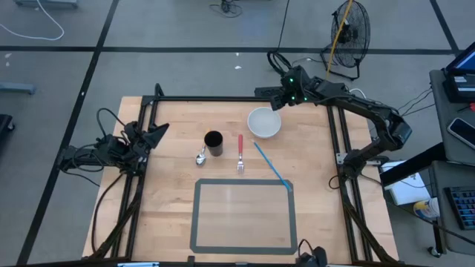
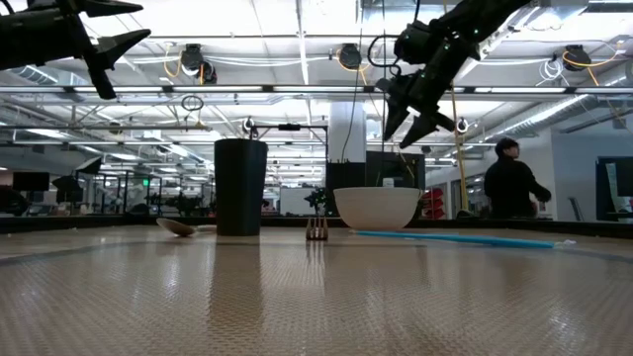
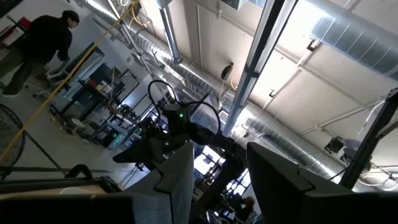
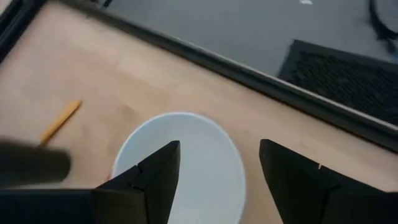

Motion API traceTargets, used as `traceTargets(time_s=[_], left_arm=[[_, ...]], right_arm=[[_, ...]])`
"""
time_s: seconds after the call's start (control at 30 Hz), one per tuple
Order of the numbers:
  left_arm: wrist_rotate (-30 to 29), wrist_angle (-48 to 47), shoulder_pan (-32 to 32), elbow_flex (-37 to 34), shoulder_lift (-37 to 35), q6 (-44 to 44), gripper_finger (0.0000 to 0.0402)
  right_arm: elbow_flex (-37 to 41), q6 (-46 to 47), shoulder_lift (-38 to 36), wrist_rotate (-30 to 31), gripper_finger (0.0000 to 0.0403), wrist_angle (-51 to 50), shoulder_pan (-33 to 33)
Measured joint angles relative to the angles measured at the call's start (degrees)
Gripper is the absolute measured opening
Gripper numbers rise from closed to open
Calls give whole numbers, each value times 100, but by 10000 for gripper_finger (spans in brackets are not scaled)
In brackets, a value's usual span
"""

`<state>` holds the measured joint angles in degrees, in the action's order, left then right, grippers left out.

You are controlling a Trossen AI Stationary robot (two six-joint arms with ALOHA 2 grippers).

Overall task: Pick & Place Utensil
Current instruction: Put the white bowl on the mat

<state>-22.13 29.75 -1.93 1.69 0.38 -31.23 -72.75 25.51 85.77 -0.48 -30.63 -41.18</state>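
Observation:
A red-handled fork (image 1: pixel 240 154) lies flat on the wooden table between a black cup (image 1: pixel 214 142) and a thin blue stick (image 1: pixel 272 165). A metal spoon (image 1: pixel 200 157) lies left of the cup. A white bowl (image 1: pixel 264 122) stands upright toward the far edge. My right gripper (image 1: pixel 280 95) hangs open in the air above the bowl's far side (image 2: pixel 410 114); its wrist view looks down into the bowl (image 4: pixel 180 162) between spread fingers (image 4: pixel 217 180). My left gripper (image 1: pixel 156 132) waits open, raised at the table's left edge (image 2: pixel 109 44), its wrist view (image 3: pixel 217 180) facing the ceiling.
A grey tape rectangle (image 1: pixel 243 215) marks the near half of the table. Black frame rails (image 1: pixel 223 99) run along the far and side edges. A slim orange handle (image 4: pixel 61 121) shows beside the bowl. A fan (image 1: pixel 349 33) and a person (image 2: pixel 512 178) are beyond the table.

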Motion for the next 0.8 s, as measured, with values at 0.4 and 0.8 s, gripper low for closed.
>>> traceTargets(time_s=[0.4,0.8], left_arm=[[-139,-1,0,0,0,-6,152],[-83,-11,0,0,0,-85,152]], right_arm=[[23,519,463,324,231,-689,-90],[378,486,808,-274,248,-180,86]])
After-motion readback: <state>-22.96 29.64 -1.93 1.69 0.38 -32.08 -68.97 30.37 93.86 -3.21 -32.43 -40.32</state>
